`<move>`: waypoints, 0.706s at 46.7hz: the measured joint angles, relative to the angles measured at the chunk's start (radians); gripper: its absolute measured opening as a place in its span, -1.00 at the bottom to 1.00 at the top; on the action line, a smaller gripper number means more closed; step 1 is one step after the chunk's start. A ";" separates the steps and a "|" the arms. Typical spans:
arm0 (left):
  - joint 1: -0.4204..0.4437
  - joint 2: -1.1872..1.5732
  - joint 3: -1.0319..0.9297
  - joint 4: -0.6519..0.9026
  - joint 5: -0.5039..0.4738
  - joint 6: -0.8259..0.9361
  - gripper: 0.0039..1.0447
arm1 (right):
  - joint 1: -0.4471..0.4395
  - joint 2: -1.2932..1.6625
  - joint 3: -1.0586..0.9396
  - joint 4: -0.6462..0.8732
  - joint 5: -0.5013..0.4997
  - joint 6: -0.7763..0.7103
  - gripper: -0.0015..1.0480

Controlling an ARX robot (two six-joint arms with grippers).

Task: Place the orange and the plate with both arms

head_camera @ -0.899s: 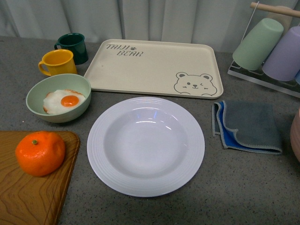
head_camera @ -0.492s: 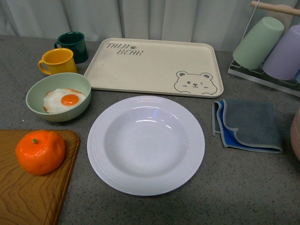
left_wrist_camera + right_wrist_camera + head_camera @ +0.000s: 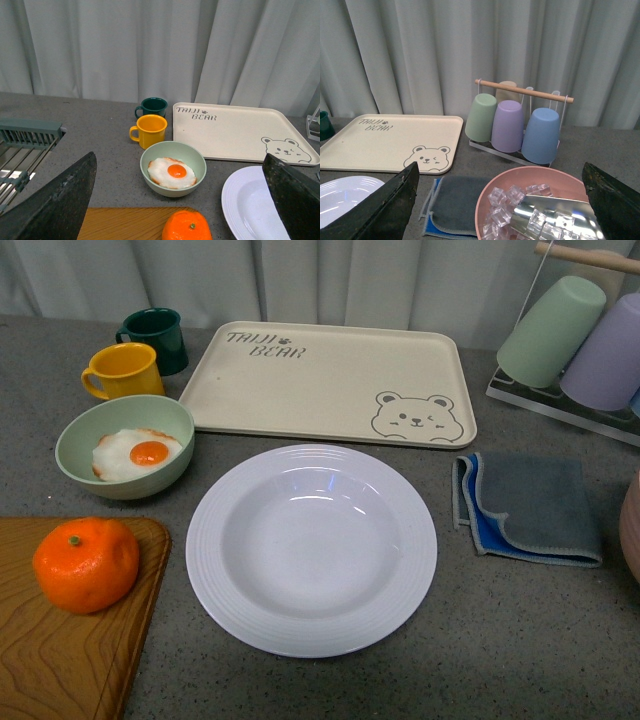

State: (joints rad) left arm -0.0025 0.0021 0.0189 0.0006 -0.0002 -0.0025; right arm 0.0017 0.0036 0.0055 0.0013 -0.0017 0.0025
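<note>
One orange (image 3: pixel 86 565) and one plate (image 3: pixel 311 550) are here, well apart from the fingers; the orange sits on the single wooden board (image 3: pixel 55 670) at the near left of the desk (image 3: pixel 510 640), and the plate lies flat on the desk just right of the board, empty, hollow side up. Around them stand two mugs, one yellow (image 3: pixel 122 372) and one dark green (image 3: pixel 158 338); one pale green bowl (image 3: pixel 75 435) holding one fried egg (image 3: pixel 137 455); one cream bear tray (image 3: pixel 330 380) behind the plate; one folded grey and blue cloth (image 3: pixel 530 508) to the plate's right. The right wrist view adds one rack (image 3: pixel 525 91) with four upturned cups, green, lilac, blue and a beige one behind, and one pink bowl (image 3: pixel 492 195) of ice cubes with a metal scoop.

The orange rests upright, its green stem dot facing up and its flattened, wider span lying level with the board; the plate is round, so it has no long axis.

The left fingers (image 3: pixel 60 205) are spread wide with nothing between them, above the board's end; the right fingers (image 3: pixel 385 205) are likewise parted and empty, over the pink bowl.

The desk is grey and speckled; a pale pleated curtain (image 3: pixel 350 280) closes off the back.
</note>
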 joint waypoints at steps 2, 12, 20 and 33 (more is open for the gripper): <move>0.000 0.000 0.000 0.000 0.000 0.000 0.88 | 0.000 0.000 0.000 0.000 0.000 0.000 0.82; 0.000 0.000 0.000 0.000 0.000 0.000 0.88 | 0.000 0.000 0.000 0.000 0.000 0.000 0.82; 0.000 0.000 0.000 0.000 0.000 0.000 0.88 | 0.000 0.000 0.000 0.000 0.000 0.000 0.82; 0.000 0.000 0.000 0.000 0.000 0.000 0.88 | 0.000 0.000 0.000 0.000 0.000 0.000 0.82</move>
State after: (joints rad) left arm -0.0025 0.0021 0.0189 0.0006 -0.0002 -0.0025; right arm 0.0017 0.0036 0.0055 0.0013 -0.0017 0.0025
